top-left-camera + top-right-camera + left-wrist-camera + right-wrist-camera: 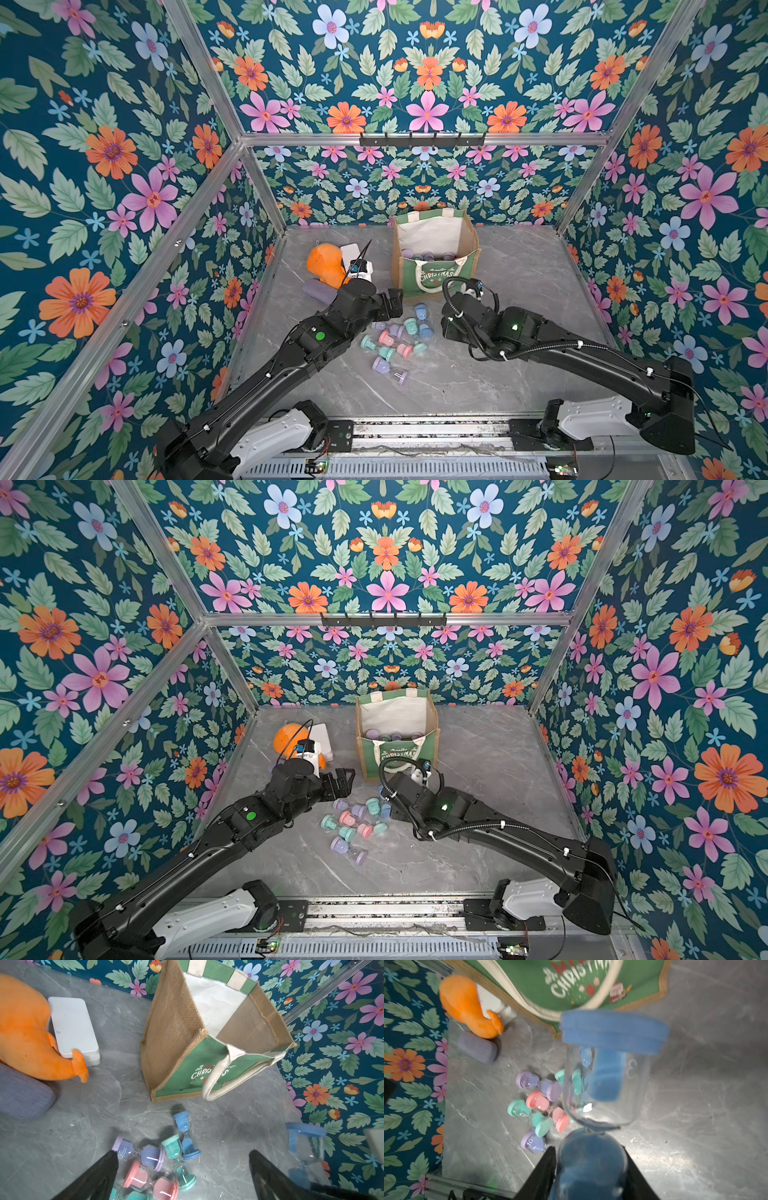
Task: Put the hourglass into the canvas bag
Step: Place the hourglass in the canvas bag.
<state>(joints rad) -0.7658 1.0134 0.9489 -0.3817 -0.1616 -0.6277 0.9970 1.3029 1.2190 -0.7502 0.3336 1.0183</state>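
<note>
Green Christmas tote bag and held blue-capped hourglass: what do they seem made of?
Boxy green tote bag: matte woven fabric; tan sides show a coarse, burlap-like weave. Held blue-capped hourglass: clear glossy bulbs with highlights, glass or plastic; caps matte blue, probably plastic.

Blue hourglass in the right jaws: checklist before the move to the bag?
1. Grip: right jaws shut on the blue hourglass, at one bulb: ok.
2. Canvas bag upright, mouth open: ok.
3. Rope handle hangs outside the front, not across the mouth: ok.
4. Room inside above hourglasses already there: ok.
5. Left jaws open, empty, beside the bag's corner, not over the mouth: ok.
6. Hourglass lifted above the rim: cannot tell.
</note>
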